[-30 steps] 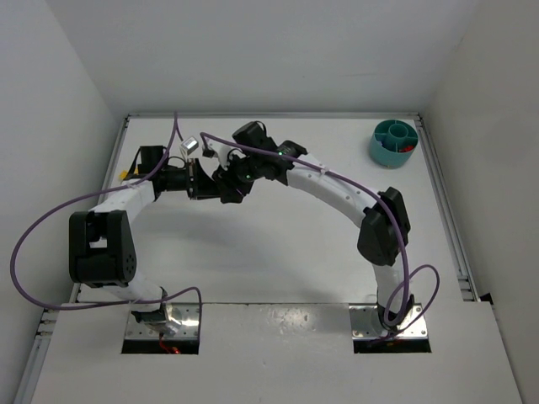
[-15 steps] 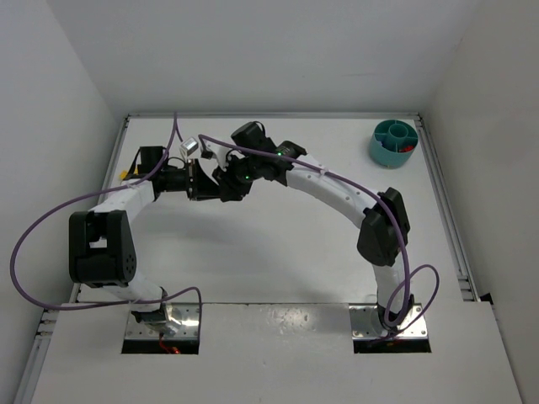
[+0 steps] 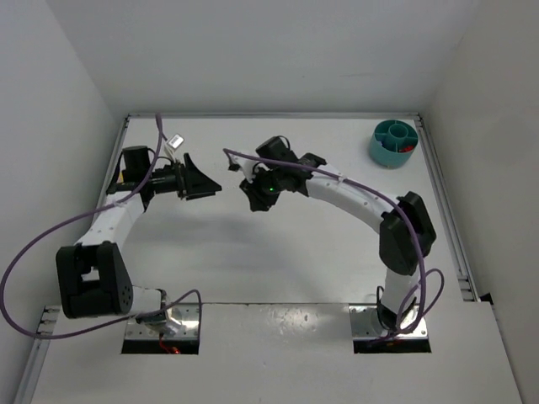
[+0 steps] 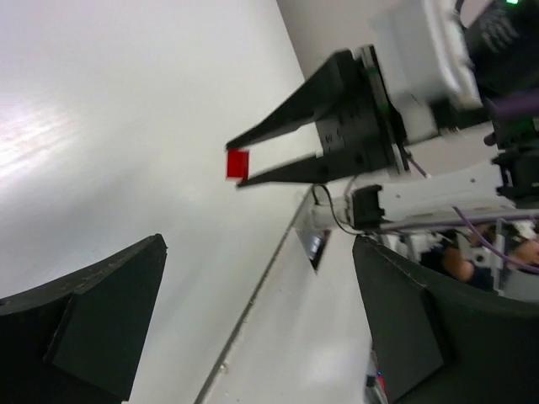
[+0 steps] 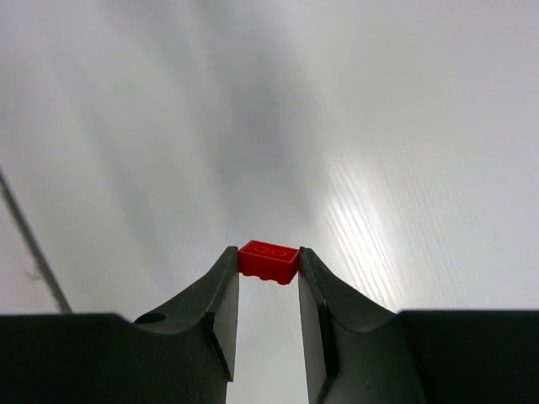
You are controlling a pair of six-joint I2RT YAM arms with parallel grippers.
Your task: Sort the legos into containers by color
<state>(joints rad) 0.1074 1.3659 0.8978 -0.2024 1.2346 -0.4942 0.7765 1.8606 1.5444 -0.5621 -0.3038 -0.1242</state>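
Note:
A small red lego (image 5: pixel 269 262) is pinched between the fingertips of my right gripper (image 5: pixel 269 268), held above the white table. The left wrist view shows the same red lego (image 4: pixel 238 162) at the tips of the right gripper (image 4: pixel 239 156). In the top view the right gripper (image 3: pixel 252 196) hangs over the table's middle back. My left gripper (image 3: pixel 207 185) stands wide open a short way to its left, facing it, with nothing between its fingers (image 4: pixel 109 311). The teal tub of containers (image 3: pixel 393 143) sits at the back right corner, with a red piece (image 3: pixel 407 149) in one compartment.
White walls close in the table on the left, back and right. A raised rail (image 3: pixel 446 210) runs along the right edge. Purple cables (image 3: pixel 50 227) loop off both arms.
My left gripper has opened. My right gripper has drawn away to the right with the red lego. The two grippers, close together before, now stand apart.

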